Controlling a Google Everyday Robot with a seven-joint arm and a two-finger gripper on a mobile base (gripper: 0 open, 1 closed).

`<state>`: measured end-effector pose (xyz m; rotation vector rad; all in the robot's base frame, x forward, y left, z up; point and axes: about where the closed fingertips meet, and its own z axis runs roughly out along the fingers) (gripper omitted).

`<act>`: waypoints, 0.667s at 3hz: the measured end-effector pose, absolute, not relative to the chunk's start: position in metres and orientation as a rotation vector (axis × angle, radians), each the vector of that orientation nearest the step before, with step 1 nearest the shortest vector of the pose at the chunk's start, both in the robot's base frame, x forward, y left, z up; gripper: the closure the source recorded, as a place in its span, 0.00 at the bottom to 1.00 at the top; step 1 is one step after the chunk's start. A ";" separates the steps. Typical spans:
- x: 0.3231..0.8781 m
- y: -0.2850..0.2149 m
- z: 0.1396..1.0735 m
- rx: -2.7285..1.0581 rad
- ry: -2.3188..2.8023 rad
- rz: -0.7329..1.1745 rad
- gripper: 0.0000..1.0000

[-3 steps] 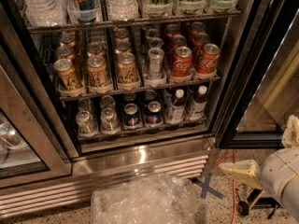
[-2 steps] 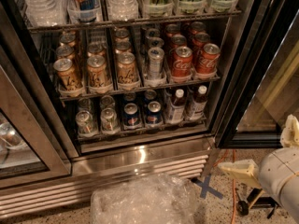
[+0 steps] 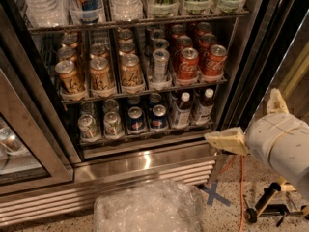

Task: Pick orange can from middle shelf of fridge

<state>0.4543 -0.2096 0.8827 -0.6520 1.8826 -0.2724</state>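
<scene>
Camera view: the end effector (image 3: 231, 141) hangs low at the right, outside the fridge (image 3: 145, 164), level with its bottom rack and well apart from the cans. It is open, and no object shows in its hold. The orange can (image 3: 130, 70) stands upright at the front of the middle shelf (image 3: 145, 93), in the 3rd of 3 orange lanes, just beside a slim silver can (image 3: 160, 65).

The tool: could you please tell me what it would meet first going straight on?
Low at right, the tool points left at the fridge; likely its right frame comes first, though depth is unclear.
</scene>
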 end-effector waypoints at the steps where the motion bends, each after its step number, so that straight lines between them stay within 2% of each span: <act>1: 0.469 -0.202 0.894 -0.644 1.860 -0.226 0.00; 2: 0.486 -0.166 0.928 -0.702 1.781 -0.192 0.00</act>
